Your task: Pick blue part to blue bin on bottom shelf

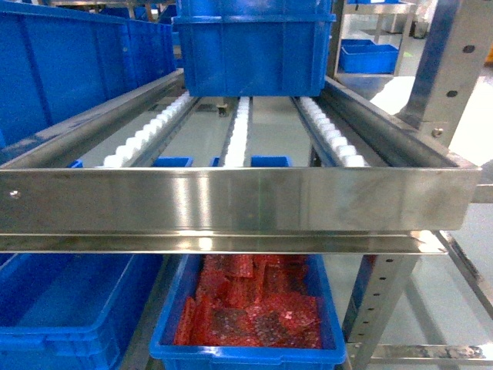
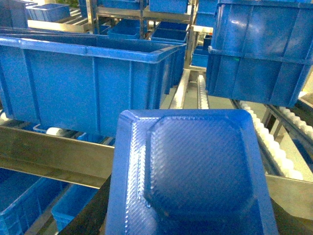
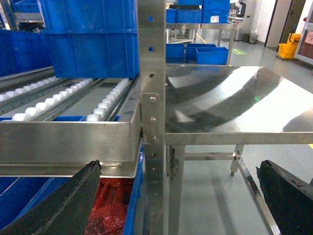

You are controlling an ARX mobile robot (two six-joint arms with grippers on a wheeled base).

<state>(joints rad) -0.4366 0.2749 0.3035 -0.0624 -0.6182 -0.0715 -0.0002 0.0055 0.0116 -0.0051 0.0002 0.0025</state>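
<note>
the blue part (image 2: pixel 188 174), a flat moulded tray-like piece, fills the lower left wrist view, raised above the steel front rail (image 2: pixel 54 154) of the roller rack; it looks carried by the left arm, though its jaws are hidden beneath it, so i cannot tell their state. the right gripper (image 3: pixel 171 196) holds nothing, jaws spread wide, low beside the rack's upright post (image 3: pixel 151 98) and the steel surface (image 3: pixel 234 105). below the front rail (image 1: pixel 231 200), two blue bins sit: one empty-looking (image 1: pixel 54 308), one full of red pieces (image 1: pixel 246 316). the rail overhangs both, so room to enter from the front looks tight.
</note>
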